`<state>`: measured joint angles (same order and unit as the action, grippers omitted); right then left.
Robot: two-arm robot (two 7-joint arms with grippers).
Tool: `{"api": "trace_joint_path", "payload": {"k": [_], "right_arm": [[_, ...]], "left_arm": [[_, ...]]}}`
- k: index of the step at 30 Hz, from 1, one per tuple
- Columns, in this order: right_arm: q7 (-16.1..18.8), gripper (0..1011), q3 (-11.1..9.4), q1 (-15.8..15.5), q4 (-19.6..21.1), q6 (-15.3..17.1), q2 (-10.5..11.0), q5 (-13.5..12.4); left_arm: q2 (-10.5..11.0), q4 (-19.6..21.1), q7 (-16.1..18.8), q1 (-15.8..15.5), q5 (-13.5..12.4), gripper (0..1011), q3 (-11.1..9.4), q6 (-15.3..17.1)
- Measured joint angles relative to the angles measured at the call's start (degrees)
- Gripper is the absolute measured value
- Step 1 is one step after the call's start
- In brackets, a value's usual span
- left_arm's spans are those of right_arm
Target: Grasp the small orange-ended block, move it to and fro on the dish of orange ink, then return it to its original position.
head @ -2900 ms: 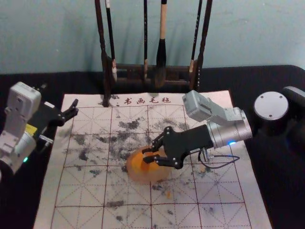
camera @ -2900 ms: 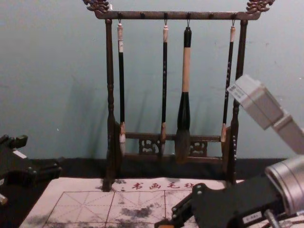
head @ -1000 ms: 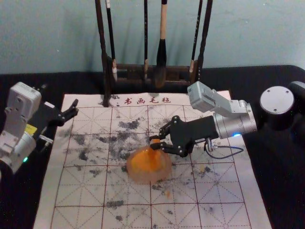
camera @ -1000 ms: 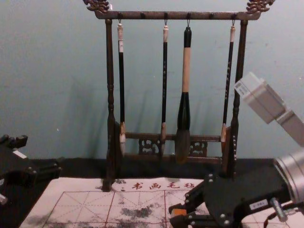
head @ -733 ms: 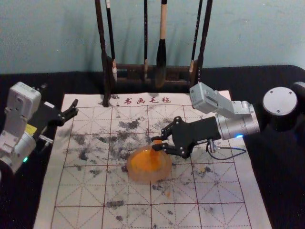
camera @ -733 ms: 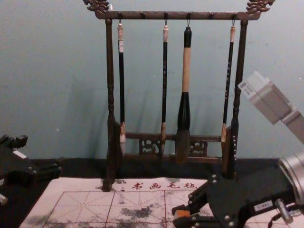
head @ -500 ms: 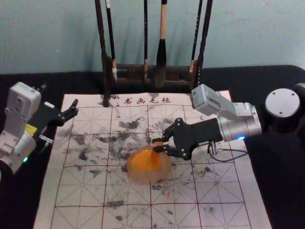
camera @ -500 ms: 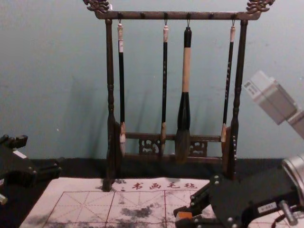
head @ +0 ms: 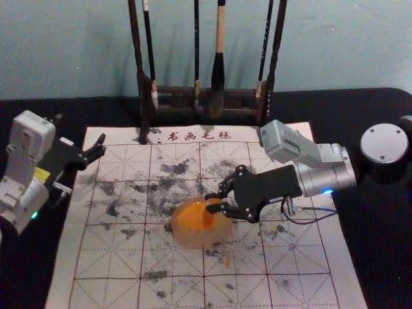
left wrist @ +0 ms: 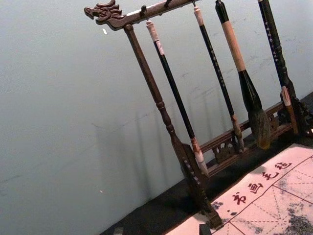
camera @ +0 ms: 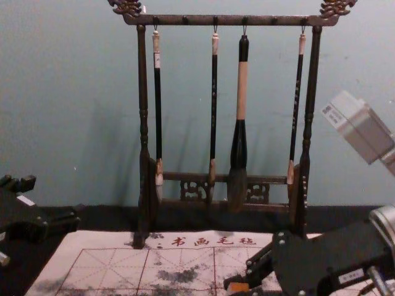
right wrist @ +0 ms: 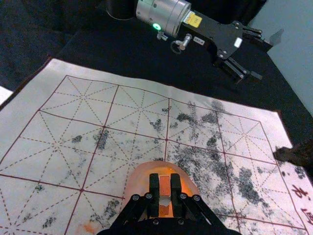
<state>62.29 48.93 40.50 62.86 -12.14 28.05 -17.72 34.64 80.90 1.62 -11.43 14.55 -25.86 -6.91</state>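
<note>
The right pincer (head: 210,202) pinched the orange-ended block (right wrist: 165,186) over the right part of the dish (head: 187,239) of orange ink. The left pincer (head: 96,149) sat idle, spread, near the left edge of the mat (head: 109,261), whose 4 dark-red characters (camera: 213,241) read "书画毛毡".

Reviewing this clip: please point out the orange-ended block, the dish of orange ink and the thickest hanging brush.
Orange-ended block (right wrist: 165,184), right wrist view: on its orange end.
Ink dish (head: 192,241), head view: on its pale rim.
Thickest brush (camera: 241,92), chest view: on its light wooden handle section.
</note>
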Motion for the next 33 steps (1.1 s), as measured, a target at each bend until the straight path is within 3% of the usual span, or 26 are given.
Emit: {"api": "trace_joint_path", "payload": {"k": [21,33], "right_arm": [[0.4,136,0.9,-0.2,0.5,0.1,0.2,-0.2],[0.8,136,1.5,0.0,-0.4,-0.4,-0.8,-0.4]], "left_arm": [[0.0,0.0,0.0,0.0,0.0,1001,0.0,0.0],[0.0,0.0,0.0,0.0,0.0,1001,0.0,0.0]]}}
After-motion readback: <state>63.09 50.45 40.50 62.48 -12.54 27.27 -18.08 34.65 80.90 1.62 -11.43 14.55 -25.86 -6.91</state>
